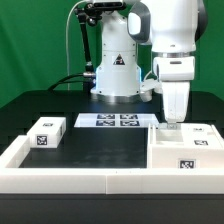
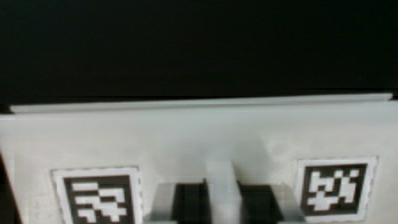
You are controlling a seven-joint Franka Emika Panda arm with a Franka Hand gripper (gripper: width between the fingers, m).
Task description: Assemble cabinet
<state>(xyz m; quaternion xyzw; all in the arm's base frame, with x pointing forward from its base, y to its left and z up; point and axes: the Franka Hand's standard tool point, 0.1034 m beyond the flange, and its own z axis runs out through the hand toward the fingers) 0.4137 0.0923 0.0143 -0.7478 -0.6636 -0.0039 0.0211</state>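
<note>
The arm's gripper (image 1: 174, 124) is reaching down with its jaws closed on the thin upright fin of a white tagged piece resting at the exterior view's right of the table (image 1: 100, 150); it looks rigid, light and smooth, best pinched across that thin fin.

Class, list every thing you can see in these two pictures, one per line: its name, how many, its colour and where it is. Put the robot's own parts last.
small block: one, white with a black tag, on the table at the exterior view's left.
cabinet body: one, white and tagged, at the exterior view's right, under the gripper.
marker board: one, white with four tags, flat before the robot's base.
table: one, black.
low rim: one, white, edging the table.
arm: one, white, reaching down at the right.
gripper: one, dark fingers, shut on a separate white piece's thin fin.
</note>
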